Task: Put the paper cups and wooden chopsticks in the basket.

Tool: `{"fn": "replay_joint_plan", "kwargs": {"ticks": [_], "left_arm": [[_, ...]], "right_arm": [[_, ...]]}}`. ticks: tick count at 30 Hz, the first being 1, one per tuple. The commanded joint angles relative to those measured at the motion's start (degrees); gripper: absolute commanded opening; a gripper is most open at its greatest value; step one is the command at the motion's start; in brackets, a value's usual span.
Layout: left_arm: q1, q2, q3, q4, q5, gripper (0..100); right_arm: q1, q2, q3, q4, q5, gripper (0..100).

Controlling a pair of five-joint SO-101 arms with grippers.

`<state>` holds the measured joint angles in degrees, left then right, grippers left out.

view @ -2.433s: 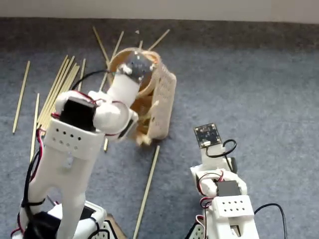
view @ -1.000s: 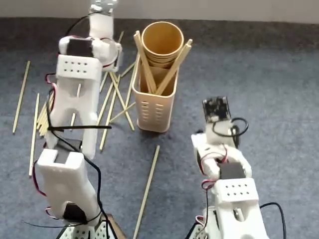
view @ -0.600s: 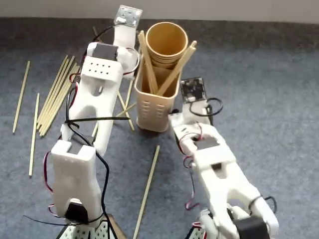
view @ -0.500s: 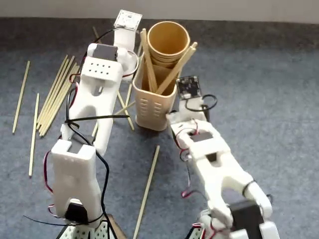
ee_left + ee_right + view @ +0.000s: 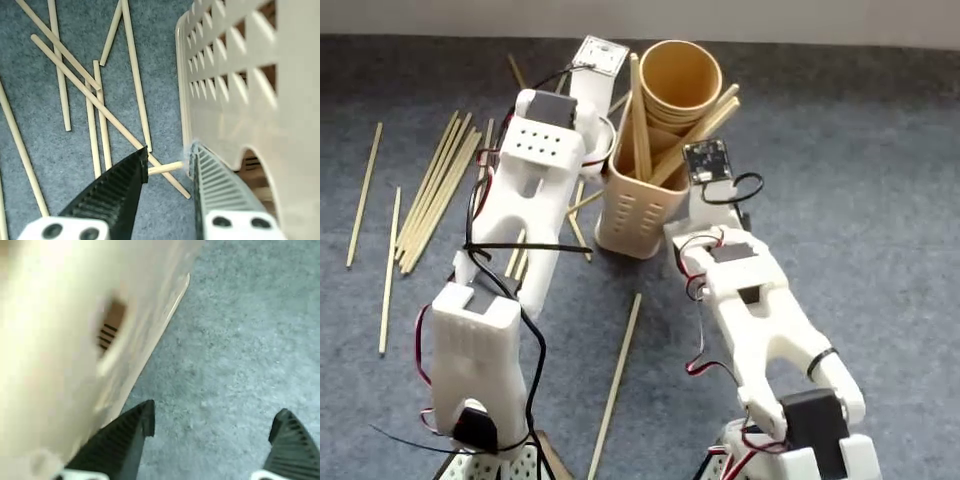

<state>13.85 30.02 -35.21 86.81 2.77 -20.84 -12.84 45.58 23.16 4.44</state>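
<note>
The cream perforated basket stands upright on the grey carpet, leaning a little to the right. Stacked paper cups and several wooden chopsticks stick out of its top. My left arm is pressed against its left side. In the left wrist view my left gripper is open, one finger at the basket wall, loose chopsticks below it. My right arm is by the basket's right side. My right gripper is open over bare carpet beside the basket.
A bundle of loose chopsticks lies on the carpet to the left, with single ones farther out. One chopstick lies in front of the basket between the two arms. Open carpet stretches to the right.
The basket went from lying on its side to upright. Since a second ago my right arm has stayed by its right side, and basket and left arm have shifted slightly right.
</note>
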Motion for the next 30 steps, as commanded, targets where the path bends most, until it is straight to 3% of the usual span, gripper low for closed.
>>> {"fn": "replay_joint_plan", "kwargs": {"ticks": [1,12,21,26,30], "left_arm": [[7.3,-1.4,-1.3,4.7,-0.1,17],[13.0,-9.5,-2.1,9.3,2.6,17],[7.8,-10.5,-2.1,10.9,3.3,17],[10.2,-10.6,-2.1,11.9,3.4,17],[15.8,-10.6,-2.2,11.8,4.1,17]], "right_arm": [[-0.1,-7.3,-4.4,4.2,2.4,35.3],[1.4,-22.3,-4.2,18.3,4.0,27.6],[1.2,-18.6,-4.4,17.8,4.0,27.6],[1.2,-18.8,-11.8,30.2,9.2,27.6],[3.6,-19.5,-17.5,37.8,10.8,27.5]]}}
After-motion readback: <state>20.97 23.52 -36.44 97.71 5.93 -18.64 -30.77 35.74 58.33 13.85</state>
